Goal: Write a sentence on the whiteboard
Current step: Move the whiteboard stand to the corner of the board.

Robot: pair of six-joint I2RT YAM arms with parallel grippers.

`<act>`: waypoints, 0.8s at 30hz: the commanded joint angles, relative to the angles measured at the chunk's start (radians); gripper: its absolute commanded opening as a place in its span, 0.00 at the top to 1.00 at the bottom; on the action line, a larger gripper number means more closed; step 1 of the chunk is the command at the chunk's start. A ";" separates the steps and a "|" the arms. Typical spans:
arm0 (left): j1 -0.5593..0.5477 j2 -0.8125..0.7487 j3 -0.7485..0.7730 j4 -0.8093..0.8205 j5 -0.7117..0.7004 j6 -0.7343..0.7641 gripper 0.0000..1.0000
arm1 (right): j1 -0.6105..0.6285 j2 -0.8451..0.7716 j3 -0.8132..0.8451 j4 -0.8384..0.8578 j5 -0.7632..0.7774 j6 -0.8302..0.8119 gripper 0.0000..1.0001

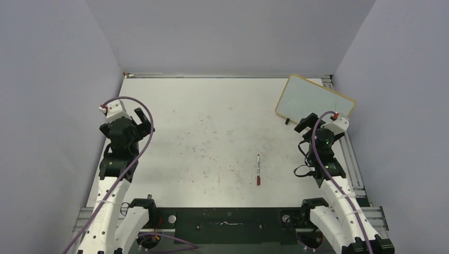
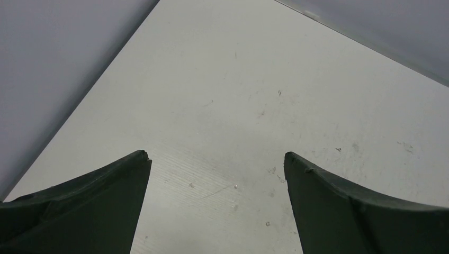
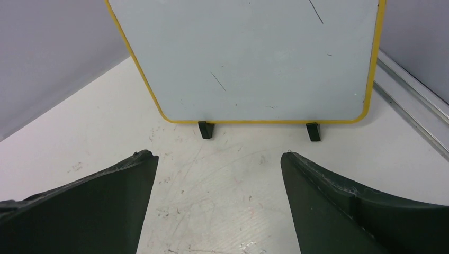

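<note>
Right gripper [image 3: 217,154] jaws wide, holding nothing, facing whiteboard [image 3: 254,58]: yellowish frame, black feet, few thin dark strokes, standing at table's [image 1: 212,121] far right corner. Left gripper [image 2: 214,154] wide too. Marker [image 1: 258,169] lies mid-table.

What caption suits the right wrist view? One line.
Open right gripper faces the whiteboard standing on its black feet.

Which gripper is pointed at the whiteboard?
The right gripper, open just short of the whiteboard and its black feet; the left gripper faces only table.
</note>
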 commanded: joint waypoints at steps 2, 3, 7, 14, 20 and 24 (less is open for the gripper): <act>0.006 0.009 0.047 -0.005 -0.015 -0.002 0.04 | 0.000 0.019 0.020 0.085 -0.041 0.016 0.10; 0.006 0.011 0.048 -0.007 -0.017 0.003 0.04 | 0.000 0.033 0.023 0.092 -0.045 0.018 0.10; 0.006 0.025 0.072 -0.008 -0.015 0.031 0.04 | 0.001 0.105 0.033 0.129 -0.092 0.015 0.10; 0.006 0.100 0.155 0.026 0.104 0.074 0.04 | 0.072 0.273 0.044 0.179 -0.081 0.009 0.07; 0.010 0.080 0.065 0.090 0.234 0.115 0.04 | 0.098 0.537 0.137 0.201 -0.075 0.040 0.08; 0.009 0.057 0.024 0.117 0.281 0.103 0.04 | 0.092 0.699 0.240 0.210 -0.074 0.018 0.20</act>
